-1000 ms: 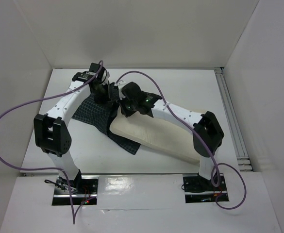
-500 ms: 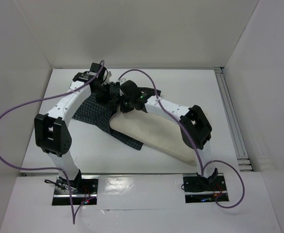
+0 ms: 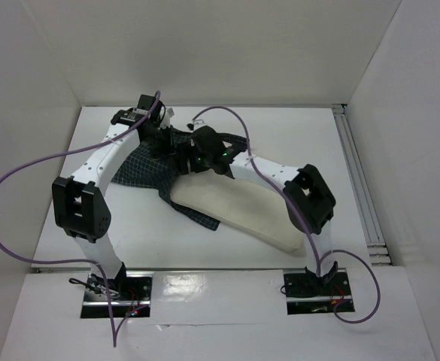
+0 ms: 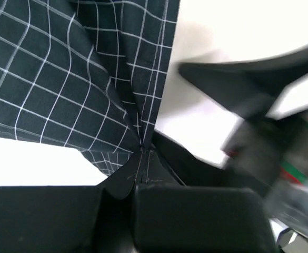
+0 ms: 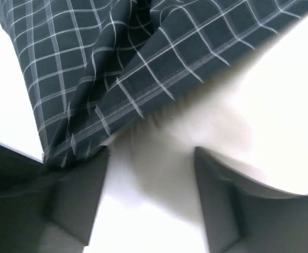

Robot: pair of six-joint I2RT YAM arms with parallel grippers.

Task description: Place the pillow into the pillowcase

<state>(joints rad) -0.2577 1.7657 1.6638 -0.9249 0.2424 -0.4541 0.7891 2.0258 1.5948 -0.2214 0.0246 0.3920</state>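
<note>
Bases of the left arm and the right arm sat bolted side by side at the near edge of the table. Just beyond them a strip of bare white tabletop ran along the near long edge of the pillow. The pillow lay aslant, its near-right corner under the right arm's elbow and its far-left end under the dark fabric; most of it lay outside the cover. More bare table stretched to its right as far as the rail along the right edge.

The pillowcase lay spread left of centre, one corner trailing along the pillow's near-left edge, with open table between it and the left wall. Its far hem was lifted and bunched where the two grippers met.

In the left wrist view, the left gripper was clamped tight on a fold of the checked fabric, which fanned up and away from the pinch. In the right wrist view, the right gripper had its jaws standing apart with nothing between them. The pale pillow surface lay under the gap, and the pillowcase hem draped just beyond, reaching one finger.

Behind the grippers a band of bare table ran to the far wall. A purple cable arched over that space.
</note>
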